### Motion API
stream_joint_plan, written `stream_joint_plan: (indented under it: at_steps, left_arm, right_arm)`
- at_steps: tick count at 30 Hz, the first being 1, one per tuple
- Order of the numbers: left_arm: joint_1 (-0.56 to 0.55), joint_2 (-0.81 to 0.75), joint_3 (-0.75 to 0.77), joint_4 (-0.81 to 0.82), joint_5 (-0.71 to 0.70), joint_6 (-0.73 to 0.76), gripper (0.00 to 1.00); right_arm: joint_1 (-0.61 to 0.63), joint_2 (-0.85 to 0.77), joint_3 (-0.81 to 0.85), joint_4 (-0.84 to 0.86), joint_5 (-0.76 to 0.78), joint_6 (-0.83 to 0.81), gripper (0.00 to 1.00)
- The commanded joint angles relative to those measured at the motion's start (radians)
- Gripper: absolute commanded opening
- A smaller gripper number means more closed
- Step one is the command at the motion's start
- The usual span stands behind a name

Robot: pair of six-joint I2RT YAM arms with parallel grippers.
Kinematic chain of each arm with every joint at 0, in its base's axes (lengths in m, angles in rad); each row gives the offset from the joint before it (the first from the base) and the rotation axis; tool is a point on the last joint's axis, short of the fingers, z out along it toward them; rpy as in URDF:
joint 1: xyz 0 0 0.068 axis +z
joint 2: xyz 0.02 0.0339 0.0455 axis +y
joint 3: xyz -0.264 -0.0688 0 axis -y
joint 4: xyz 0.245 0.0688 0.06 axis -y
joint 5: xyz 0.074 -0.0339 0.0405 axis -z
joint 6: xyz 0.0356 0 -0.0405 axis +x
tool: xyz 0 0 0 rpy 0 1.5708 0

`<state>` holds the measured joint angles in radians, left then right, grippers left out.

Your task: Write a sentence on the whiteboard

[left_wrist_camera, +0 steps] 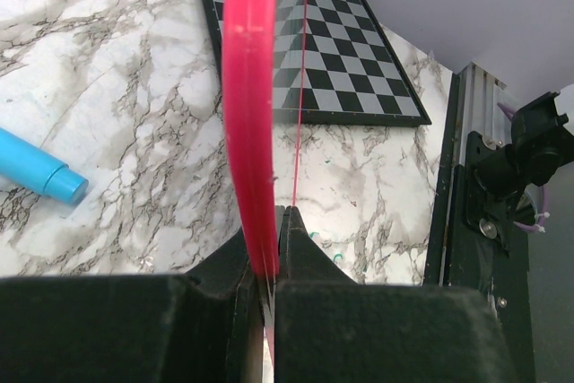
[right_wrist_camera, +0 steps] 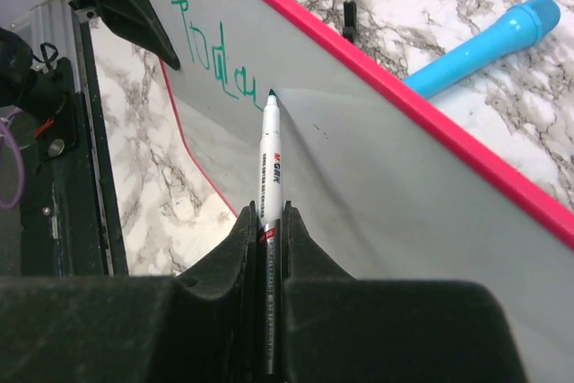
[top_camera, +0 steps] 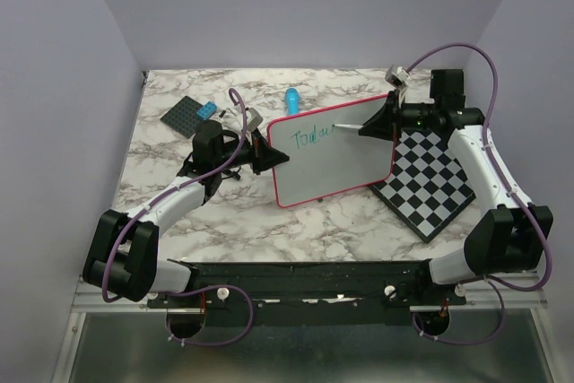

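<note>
Right jaws clamp a marker [right_wrist_camera: 270, 163], tip pointing ahead onto the whiteboard [right_wrist_camera: 386, 186] beside green lettering [right_wrist_camera: 208, 53]; left jaws pinch its pink rim [left_wrist_camera: 249, 132].

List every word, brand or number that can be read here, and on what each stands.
"Toda", green handwriting, then an unfinished stroke: on the whiteboard.
Red and dark print on the marker barrel: too blurred to read.
No other text is visible.
</note>
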<state>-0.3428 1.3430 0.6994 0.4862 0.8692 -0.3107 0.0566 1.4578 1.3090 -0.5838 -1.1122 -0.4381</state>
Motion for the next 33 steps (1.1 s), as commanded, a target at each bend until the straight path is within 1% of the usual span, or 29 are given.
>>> stream_joint_plan:
  at_steps: [1, 5, 13, 21, 26, 33]
  left_arm:
    - [-0.004, 0.019, 0.002, -0.089, -0.068, 0.111, 0.0]
    - [-0.004, 0.019, 0.002, -0.089, -0.068, 0.111, 0.0]
    - [-0.004, 0.021, 0.002, -0.09, -0.067, 0.111, 0.0]
    - [-0.004, 0.018, 0.002, -0.09, -0.068, 0.111, 0.0]
    - [-0.004, 0.019, 0.002, -0.09, -0.068, 0.111, 0.0]
    - [-0.004, 0.019, 0.002, -0.095, -0.072, 0.114, 0.0]
  right_arm:
    - [-0.011, 0.019, 0.05, 0.001, 0.0, 0.004, 0.01]
    - [-0.011, 0.029, 0.044, -0.001, -0.001, 0.002, 0.01]
    - [-0.011, -0.002, -0.054, -0.022, 0.006, -0.051, 0.0]
    - [-0.011, -0.005, -0.106, -0.048, -0.001, -0.091, 0.01]
    - [0.0, 0.006, -0.103, -0.036, -0.015, -0.076, 0.01]
    - [0.048, 0.015, -0.085, 0.005, -0.014, -0.022, 0.01]
